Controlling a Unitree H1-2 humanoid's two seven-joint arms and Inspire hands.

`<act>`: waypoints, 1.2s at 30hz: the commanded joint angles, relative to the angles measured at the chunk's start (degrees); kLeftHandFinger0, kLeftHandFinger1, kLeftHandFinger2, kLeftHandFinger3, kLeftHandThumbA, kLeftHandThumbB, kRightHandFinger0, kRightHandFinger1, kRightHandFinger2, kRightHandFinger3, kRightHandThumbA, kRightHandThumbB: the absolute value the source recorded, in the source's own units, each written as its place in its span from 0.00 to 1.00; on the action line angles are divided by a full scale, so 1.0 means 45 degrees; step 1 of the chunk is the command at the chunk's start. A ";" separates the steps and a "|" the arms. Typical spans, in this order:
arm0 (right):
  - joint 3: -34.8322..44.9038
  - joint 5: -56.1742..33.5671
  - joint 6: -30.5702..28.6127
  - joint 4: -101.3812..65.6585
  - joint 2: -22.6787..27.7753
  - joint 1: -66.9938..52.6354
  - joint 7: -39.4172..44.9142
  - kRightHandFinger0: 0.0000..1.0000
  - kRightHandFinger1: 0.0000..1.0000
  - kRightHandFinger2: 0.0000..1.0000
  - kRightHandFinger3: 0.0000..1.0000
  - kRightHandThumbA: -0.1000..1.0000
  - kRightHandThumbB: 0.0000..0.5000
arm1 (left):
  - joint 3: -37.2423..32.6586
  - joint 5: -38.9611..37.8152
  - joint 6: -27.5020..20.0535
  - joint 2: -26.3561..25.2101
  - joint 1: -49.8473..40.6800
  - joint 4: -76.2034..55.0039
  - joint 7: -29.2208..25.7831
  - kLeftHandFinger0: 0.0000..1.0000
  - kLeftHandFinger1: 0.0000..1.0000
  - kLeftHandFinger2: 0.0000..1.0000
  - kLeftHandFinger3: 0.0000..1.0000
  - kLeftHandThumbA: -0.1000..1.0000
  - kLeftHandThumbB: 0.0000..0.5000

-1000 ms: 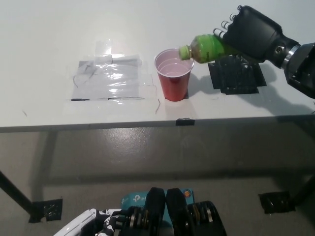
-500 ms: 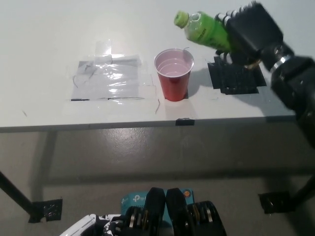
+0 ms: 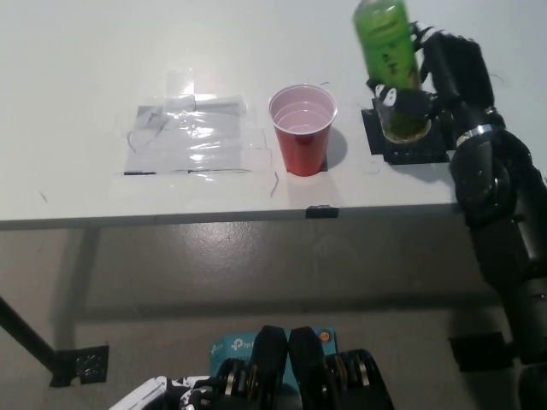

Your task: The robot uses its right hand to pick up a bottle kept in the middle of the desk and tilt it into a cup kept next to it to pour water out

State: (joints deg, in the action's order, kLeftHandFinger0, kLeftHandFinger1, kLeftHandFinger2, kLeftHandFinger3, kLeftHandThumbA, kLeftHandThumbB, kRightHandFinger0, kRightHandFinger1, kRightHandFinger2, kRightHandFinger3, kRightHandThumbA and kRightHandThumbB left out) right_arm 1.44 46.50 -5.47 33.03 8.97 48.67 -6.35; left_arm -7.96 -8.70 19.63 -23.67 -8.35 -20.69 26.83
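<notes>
The red plastic cup (image 3: 302,131) stands just left of the black right hand (image 3: 444,81); bare white desk (image 3: 85,68) lies beyond.

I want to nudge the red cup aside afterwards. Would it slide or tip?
The red cup is tall, with a base narrower than its rim, so a high push probably tips it. It looks thin and light; the liquid inside may steady it slightly, but could slosh.

White tabletop (image 3: 85,68) bearing a red cup (image 3: 302,130), clear taped sheet (image 3: 190,138), and black mat (image 3: 410,141), possibly tape.
</notes>
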 commanded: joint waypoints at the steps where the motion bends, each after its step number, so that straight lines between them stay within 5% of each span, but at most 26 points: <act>1: 0.1067 -0.2339 -0.2454 0.0694 0.0151 0.0936 -0.3162 0.00 0.00 0.05 0.83 0.09 0.00 | 0.0185 -0.0137 -0.0887 0.0034 -0.0210 -0.0188 -0.0088 0.89 0.88 0.88 1.00 1.00 0.89; 4: 0.0758 -0.2019 -0.3658 0.1521 0.0407 0.1142 -0.3942 0.00 0.00 0.09 0.94 0.19 0.00 | 0.0272 -0.0205 -0.0780 -0.0034 -0.0220 -0.0260 -0.0079 0.88 0.88 0.88 1.00 1.00 0.87; 8: 0.0449 -0.1688 -0.4326 0.1994 0.0535 0.1182 -0.4878 0.00 0.02 0.29 0.91 0.24 0.00 | 0.0285 -0.0165 -0.0686 -0.0039 -0.0248 -0.0313 -0.0125 0.89 0.89 0.88 1.00 1.00 0.89; 12: -0.0189 -0.0807 -0.4707 0.2738 0.0473 0.1059 -0.6491 0.00 0.14 0.46 0.84 0.03 0.00 | 0.0300 -0.0106 -0.0830 -0.0035 -0.0326 -0.0289 -0.0154 0.89 0.88 0.88 1.00 1.00 0.87; 17: -0.1145 0.0097 -0.4610 0.3247 0.0330 0.0459 -0.7819 0.00 0.18 0.57 0.88 0.00 0.00 | 0.0297 -0.0140 -0.0763 -0.0015 -0.0324 -0.0271 -0.0151 0.89 0.88 0.88 1.00 1.00 0.87; 28: -0.2320 0.0490 -0.4727 0.5526 0.0074 0.0172 -1.1100 0.00 0.07 0.57 0.94 0.00 0.00 | 0.0253 -0.0246 -0.0769 -0.0058 -0.0248 -0.0243 -0.0015 0.88 0.90 0.89 1.00 1.00 0.92; 36: -0.2759 0.0339 -0.4765 0.6204 0.0215 -0.0040 -1.2019 0.02 0.20 0.63 1.00 0.02 0.00 | 0.0262 -0.0207 -0.0731 -0.0065 -0.0217 -0.0204 -0.0044 0.89 0.91 0.88 1.00 1.00 0.95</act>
State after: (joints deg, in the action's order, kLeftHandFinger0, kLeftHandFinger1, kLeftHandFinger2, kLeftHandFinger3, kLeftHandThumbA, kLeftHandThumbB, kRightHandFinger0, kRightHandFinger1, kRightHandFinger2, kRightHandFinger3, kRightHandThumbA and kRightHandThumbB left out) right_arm -7.97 45.59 -20.03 57.45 9.31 45.47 -40.33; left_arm -7.95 -8.69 19.57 -23.58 -8.90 -19.94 26.84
